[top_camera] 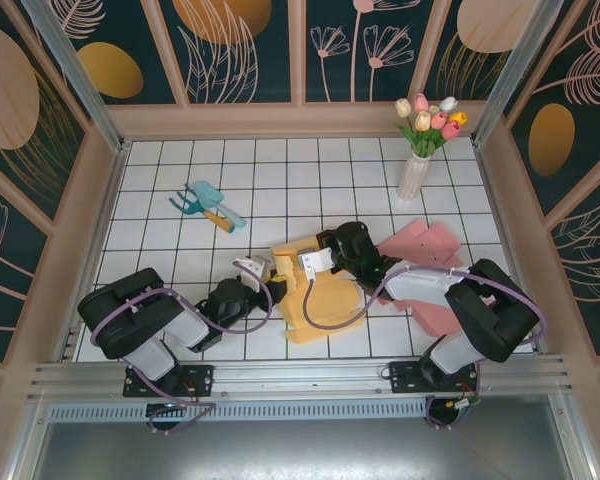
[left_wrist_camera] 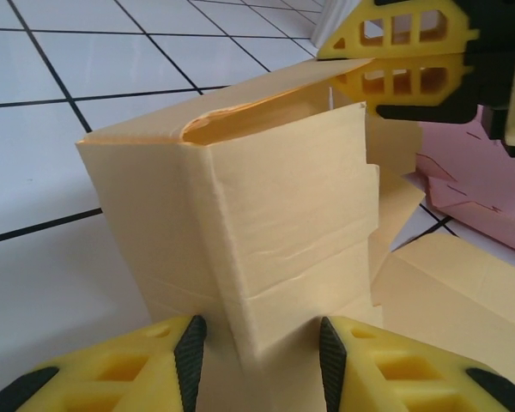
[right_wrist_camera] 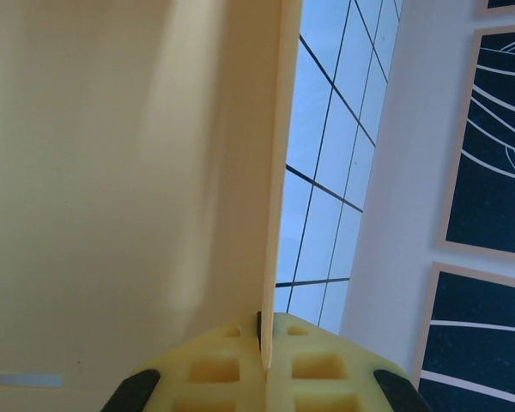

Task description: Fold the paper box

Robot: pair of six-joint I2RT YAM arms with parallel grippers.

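Paper box [top_camera: 318, 295], yellow, part-folded: lying mid-tabletop [top_camera: 280, 170] between the two arms, one wall standing up.
Left fingers [top_camera: 272, 284]: opening around the raised corner of the box.
Right fingers [right_wrist_camera: 263, 336]: pinching shut on a thin upright flap of the same box.
Pink sheet [top_camera: 430, 250]: lying just right of the box.
Vase of tulips [top_camera: 417, 170]: standing far right.
Toy trowel [top_camera: 210, 205]: lying far left.
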